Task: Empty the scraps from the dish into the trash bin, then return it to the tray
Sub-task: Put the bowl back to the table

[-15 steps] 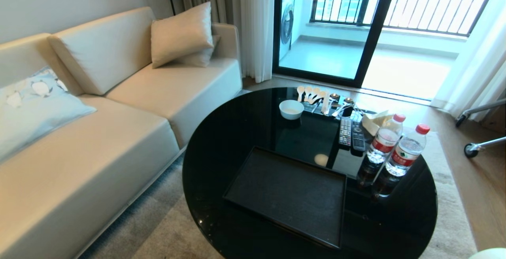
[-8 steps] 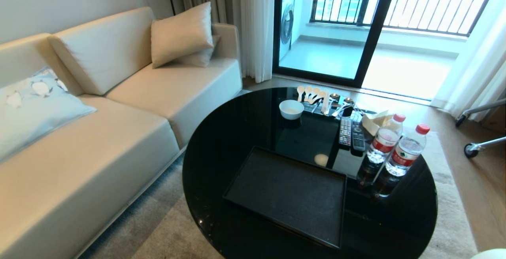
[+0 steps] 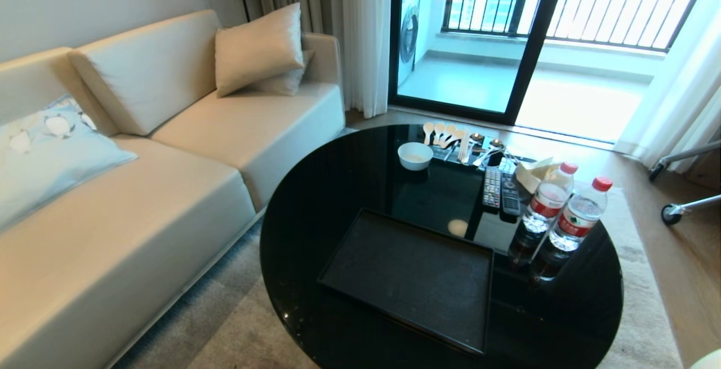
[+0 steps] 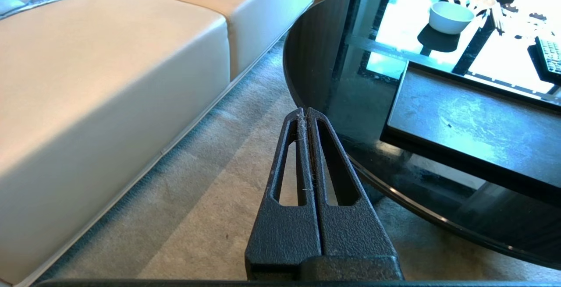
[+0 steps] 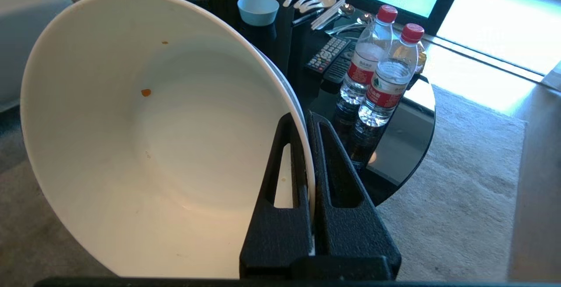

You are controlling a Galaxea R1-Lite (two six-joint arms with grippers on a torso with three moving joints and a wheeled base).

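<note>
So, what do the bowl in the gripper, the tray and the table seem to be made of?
Bowl: probably glazed ceramic; white, smooth, soft sheen, thin rim.
Tray: matte black, maybe plastic or coated wood; it mirrors almost nothing.
Table: likely black glass or polished stone; it reflects the window sharply.

A round black glossy table [image 3: 315, 234] stands on a grey carpet [image 3: 236, 329]. On it lie a black tray [image 3: 411, 279] near the front, a small white bowl [image 3: 415, 156] at the back, spoons [image 3: 445, 133] behind the bowl, two remotes [image 3: 501, 190] and two water bottles [image 3: 563, 217] at the right.
</note>
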